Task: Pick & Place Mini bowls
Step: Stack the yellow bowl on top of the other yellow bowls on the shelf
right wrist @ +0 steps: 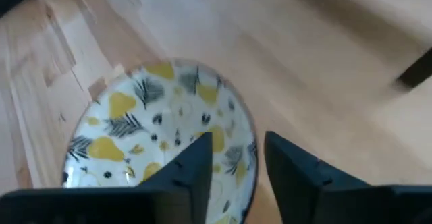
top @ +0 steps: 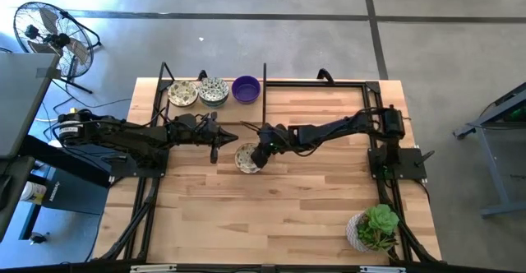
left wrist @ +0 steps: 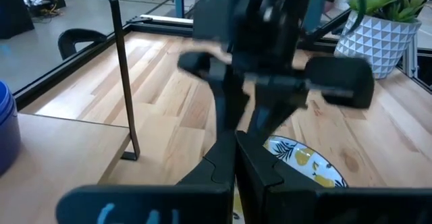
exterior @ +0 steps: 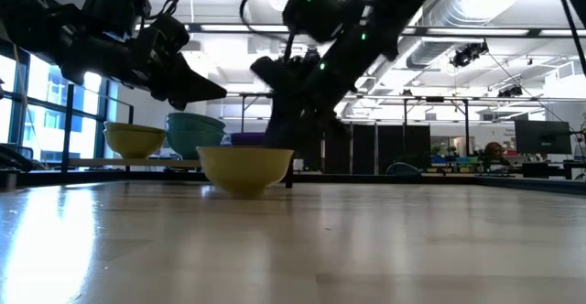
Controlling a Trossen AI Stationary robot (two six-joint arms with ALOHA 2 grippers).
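Observation:
A cream bowl with a yellow pear and dark leaf pattern (top: 246, 159) (right wrist: 152, 126) stands upright on its base near the table's middle (exterior: 244, 168). My right gripper (top: 260, 149) (right wrist: 236, 146) is open and has just let go of the bowl's right-hand rim. One finger is over the inside and one is outside, with a gap to the rim on both sides. My left gripper (top: 214, 145) (left wrist: 235, 158) is shut and empty, raised just left of that bowl. Two stacks of patterned bowls (top: 182, 93) (top: 214, 91) and a purple bowl (top: 246, 89) sit along the far edge.
A green plant in a white pot (top: 374, 228) stands at the near right corner. Black frame rails (top: 265, 84) run along the table's sides, with an upright post by the purple bowl. Bare wood lies in front of the centre bowl toward the near edge.

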